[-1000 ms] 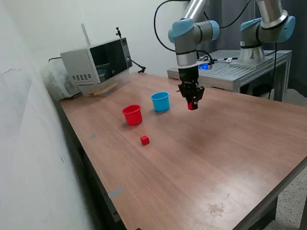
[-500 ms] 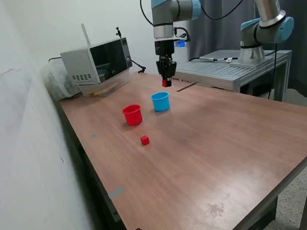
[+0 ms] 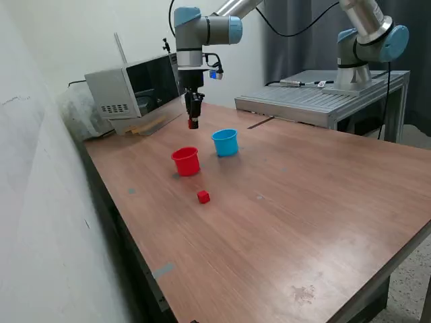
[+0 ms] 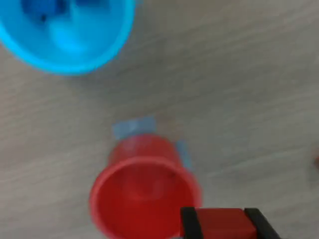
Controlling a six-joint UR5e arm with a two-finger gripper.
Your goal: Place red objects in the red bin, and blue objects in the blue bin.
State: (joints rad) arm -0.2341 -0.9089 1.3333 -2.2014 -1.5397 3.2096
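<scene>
Red cube (image 4: 220,222) clamped in tool (image 3: 193,124) above red cup (image 3: 186,161); second red cube (image 3: 203,196) left on table (image 3: 323,202); blue cubes (image 4: 42,7) seen inside blue cup (image 3: 225,142).

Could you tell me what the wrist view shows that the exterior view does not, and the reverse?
Only the wrist view looks into the cups: dark blue pieces lie inside the blue cup, and the red cup looks empty. Only the exterior view shows a loose red cube on the table, the microwave and a second arm. Both show the two cups and the gripper shut on a held red cube above the table.
</scene>
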